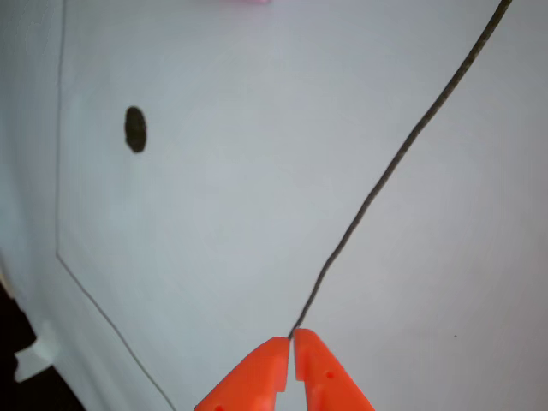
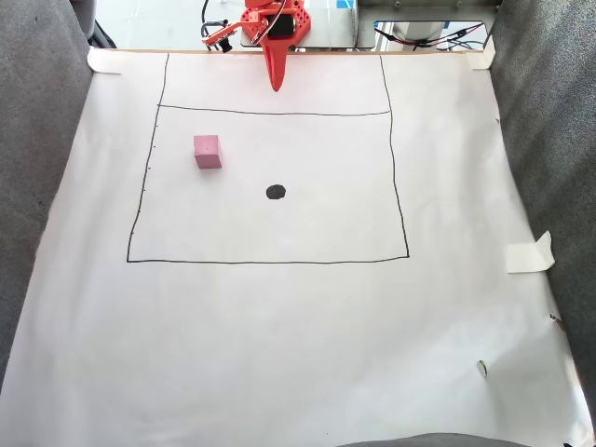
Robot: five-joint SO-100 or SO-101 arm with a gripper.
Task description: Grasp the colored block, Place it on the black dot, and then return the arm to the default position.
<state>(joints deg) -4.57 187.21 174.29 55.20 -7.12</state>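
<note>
In the fixed view the pink block (image 2: pixel 207 151) sits upright on the white paper, left of centre inside the drawn rectangle. The black dot (image 2: pixel 276 192) lies to its right and a little nearer the camera, bare. The orange arm (image 2: pixel 273 26) is folded at the far edge. Its gripper (image 2: pixel 277 86) points down at the paper, well behind both block and dot. In the other view the two orange fingers (image 1: pixel 257 377) meet at their tips, so the gripper (image 1: pixel 291 338) is shut on nothing. The dot (image 1: pixel 135 129) shows at the upper left there, and a pink sliver (image 1: pixel 247 2) at the top edge.
A black pen rectangle (image 2: pixel 391 186) frames the work area on the paper. Tape tabs (image 2: pixel 531 253) hold the sheet's edges. Grey fabric (image 2: pixel 37 186) flanks both sides. Cables and electronics (image 2: pixel 424 35) lie behind the arm. A dark line (image 1: pixel 385 175) runs diagonally in the other view.
</note>
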